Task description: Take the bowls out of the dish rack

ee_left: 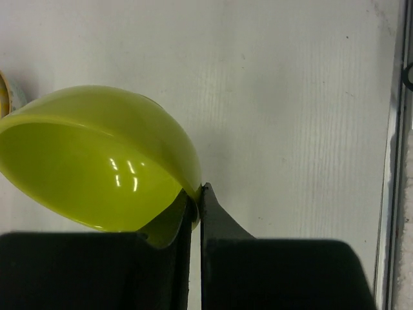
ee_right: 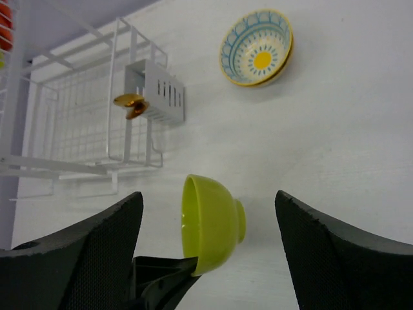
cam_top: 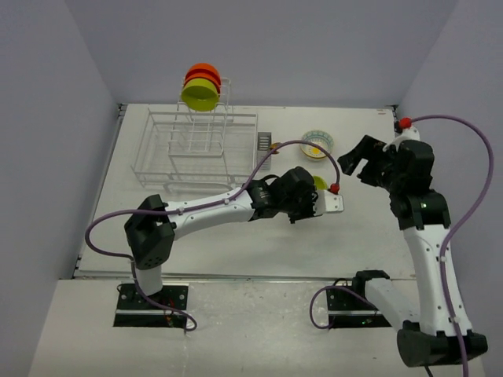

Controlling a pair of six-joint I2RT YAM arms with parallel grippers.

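My left gripper (cam_top: 316,195) (ee_left: 197,192) is shut on the rim of a lime-green bowl (cam_top: 321,182) (ee_left: 97,161) and holds it on edge well above the table. The right wrist view shows this bowl (ee_right: 216,223) between the wide-apart fingers of my right gripper (ee_right: 210,196) (cam_top: 351,169), with a gap on each side. That gripper is open. A pale flower-patterned bowl (cam_top: 317,144) (ee_right: 257,48) sits on the table further back. On the upright tier of the white dish rack (cam_top: 196,145) (ee_right: 77,129) stand orange bowls (cam_top: 203,75) and another lime-green bowl (cam_top: 200,96).
A grey cutlery basket (cam_top: 264,141) (ee_right: 161,97) hangs on the rack's right end with a golden utensil (ee_right: 131,105) sticking out of it. Walls close the table at the back and on both sides. The table's metal edge (ee_left: 395,161) runs along the right of the left wrist view.
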